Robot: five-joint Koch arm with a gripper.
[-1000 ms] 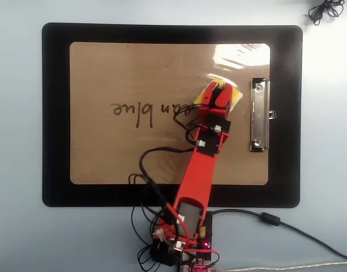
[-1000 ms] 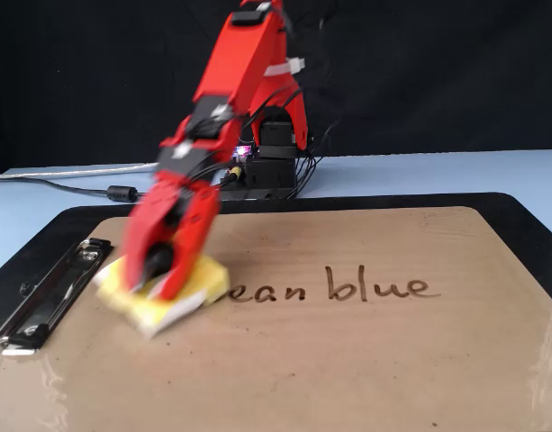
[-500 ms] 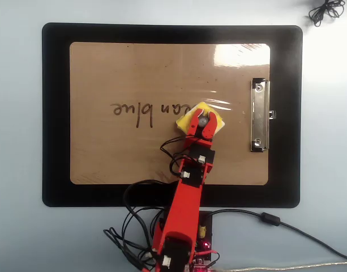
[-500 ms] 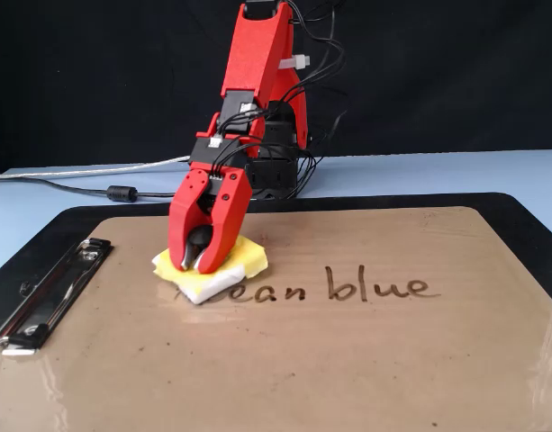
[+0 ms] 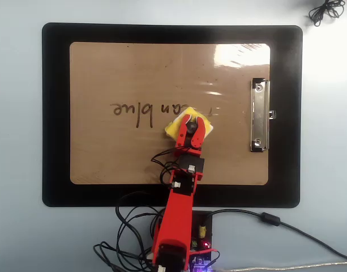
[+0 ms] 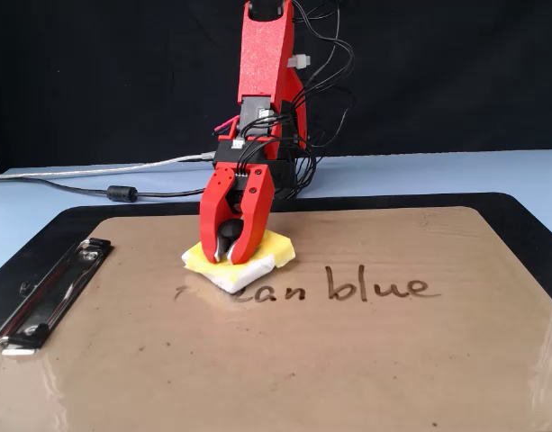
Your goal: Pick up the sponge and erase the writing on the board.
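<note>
Overhead view: claw [image 5: 190, 126] clamped on the black knob of the sponge [image 5: 172, 128], pressed flat on the board [image 5: 122, 68], just right of the writing [image 5: 140, 111]. Readable letters are "an blue"; a faint mark sits right of the sponge. The metal clip [image 5: 259, 115] is well apart to the right, black mat [image 5: 54, 113] frames the board.

Fixed view: claw [image 6: 229, 256] holds the knob, sponge [image 6: 274, 248] flat on the board [image 6: 366, 360], its corner touching the first letters of the writing [image 6: 366, 288].

Risks, as judgement: grip is only on a small knob, so drag on the glossy surface could twist the sponge out or tilt it up. One narrow pass likely leaves stroke remnants. Pushing hard may slide the board over the mat [image 6: 528, 216].
</note>
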